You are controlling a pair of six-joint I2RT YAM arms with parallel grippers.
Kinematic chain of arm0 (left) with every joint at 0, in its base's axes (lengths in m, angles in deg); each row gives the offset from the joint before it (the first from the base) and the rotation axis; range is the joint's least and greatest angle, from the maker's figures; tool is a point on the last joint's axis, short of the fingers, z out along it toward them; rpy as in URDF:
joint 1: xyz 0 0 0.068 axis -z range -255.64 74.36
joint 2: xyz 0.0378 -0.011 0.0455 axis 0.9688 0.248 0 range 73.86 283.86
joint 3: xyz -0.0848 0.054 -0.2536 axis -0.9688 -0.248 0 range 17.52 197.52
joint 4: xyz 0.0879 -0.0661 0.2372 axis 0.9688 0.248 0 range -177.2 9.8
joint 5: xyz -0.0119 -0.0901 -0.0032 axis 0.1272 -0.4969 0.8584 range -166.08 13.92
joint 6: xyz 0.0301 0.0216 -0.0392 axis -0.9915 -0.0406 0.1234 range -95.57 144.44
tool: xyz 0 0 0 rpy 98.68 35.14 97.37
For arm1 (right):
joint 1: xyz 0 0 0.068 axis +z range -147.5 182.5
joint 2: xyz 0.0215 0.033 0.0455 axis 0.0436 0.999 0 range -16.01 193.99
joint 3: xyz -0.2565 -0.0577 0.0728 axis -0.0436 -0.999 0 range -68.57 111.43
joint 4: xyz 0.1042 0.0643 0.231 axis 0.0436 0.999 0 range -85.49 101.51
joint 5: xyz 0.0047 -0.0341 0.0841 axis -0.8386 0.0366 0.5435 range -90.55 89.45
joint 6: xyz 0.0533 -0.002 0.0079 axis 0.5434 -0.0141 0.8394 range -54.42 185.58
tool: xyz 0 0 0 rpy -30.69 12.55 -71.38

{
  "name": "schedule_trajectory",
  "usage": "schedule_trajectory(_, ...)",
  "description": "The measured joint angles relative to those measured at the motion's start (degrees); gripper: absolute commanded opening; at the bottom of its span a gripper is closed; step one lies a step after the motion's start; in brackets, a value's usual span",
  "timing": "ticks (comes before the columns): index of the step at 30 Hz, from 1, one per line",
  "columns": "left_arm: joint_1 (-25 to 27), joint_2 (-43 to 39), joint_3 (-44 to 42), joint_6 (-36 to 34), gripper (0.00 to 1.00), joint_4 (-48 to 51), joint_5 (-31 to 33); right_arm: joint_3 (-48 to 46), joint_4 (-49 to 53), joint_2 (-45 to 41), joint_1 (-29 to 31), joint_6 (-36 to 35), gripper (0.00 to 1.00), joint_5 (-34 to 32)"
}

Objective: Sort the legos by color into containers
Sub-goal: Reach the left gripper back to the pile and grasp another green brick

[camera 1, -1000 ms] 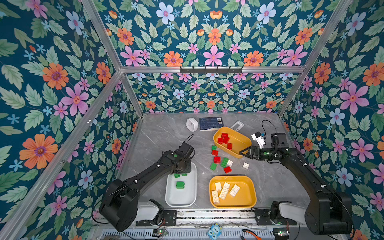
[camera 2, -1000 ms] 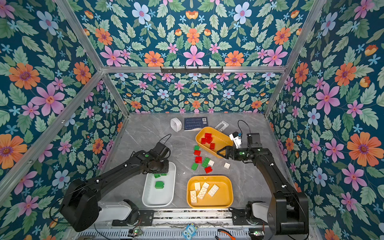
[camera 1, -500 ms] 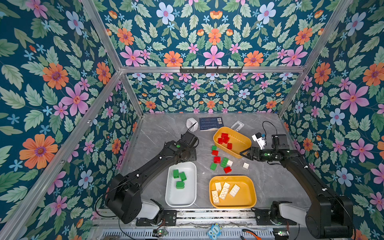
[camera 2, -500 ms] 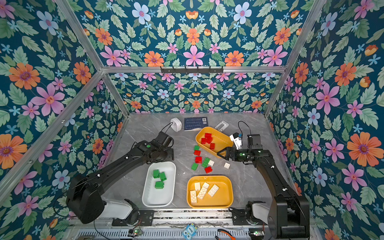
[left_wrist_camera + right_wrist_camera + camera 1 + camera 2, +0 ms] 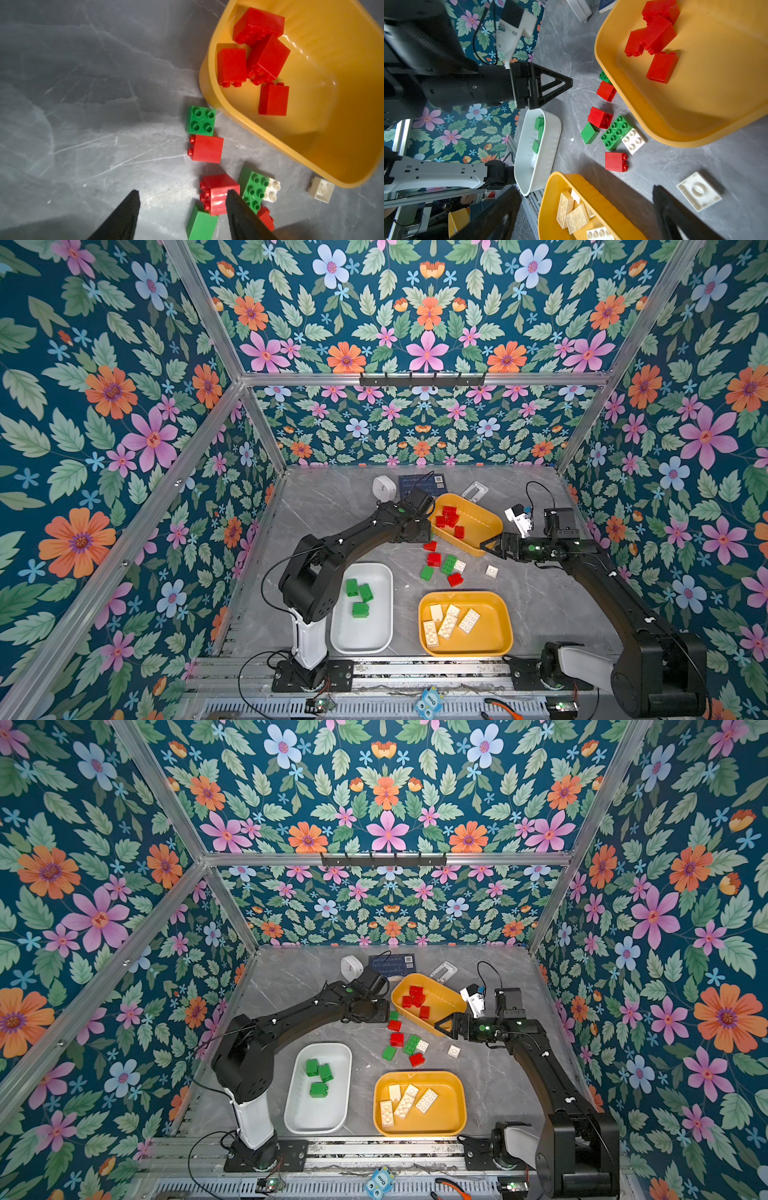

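1. The left gripper (image 5: 183, 193) is standing open and holding nothing. Its fingers (image 5: 124, 216) are hanging over the bench (image 5: 328, 514), just beside the loose legos and near the far yellow tub (image 5: 484, 531).
2. One finger is showing in front of a red brick (image 5: 218, 193); whether it is touching the brick I cannot tell.
3. The right gripper (image 5: 489, 545) is spread wide and carrying nothing, hovering by the far yellow tub's near right corner.
4. The far yellow tub is holding four red legos (image 5: 449, 516), bunched toward its left end.
5. The white tub (image 5: 365, 639) is sitting at the near left, between the left arm's base and the near yellow tub (image 5: 494, 635). It is carrying three green legos (image 5: 359, 596) in its far half.
6. The near yellow tub is carrying the cream-white legos (image 5: 449, 620), lying flat in its left half.
7. The unsorted pieces are lying on the bench between the three tubs:
   - A green square brick (image 5: 200, 120) is lying studs up just beside the far tub's wall, with a tipped red brick (image 5: 205, 148) right next to it.
   - An oblong green brick (image 5: 253, 191) is touching a small white brick (image 5: 271, 190).
   - A tipped green brick (image 5: 201, 224) and a third red brick (image 5: 455, 579) are lying nearest the two near tubs.
   - A cream brick (image 5: 491, 571) is lying apart, toward the right gripper.
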Motion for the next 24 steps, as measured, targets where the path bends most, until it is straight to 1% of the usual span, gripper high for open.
schedule_trajectory(6,0.0,6.6,2.5,-0.4,0.66,-4.8,-2.0,-0.6,0.0,-0.5,0.0,0.0,0.99,-0.2)
schedule_trajectory(14,0.0,10.6,3.1,-1.4,0.65,-7.9,-2.2,-0.7,0.0,-0.8,0.0,0.0,0.99,-0.6)
schedule_trajectory(20,0.0,12.8,4.0,-2.8,0.64,-9.0,-0.8,-0.5,0.1,-0.6,0.0,-0.1,0.99,-0.9)
schedule_trajectory(24,0.0,13.8,4.4,-3.8,0.62,-9.4,1.3,-0.2,0.4,-0.5,0.0,-0.2,0.99,-1.2)
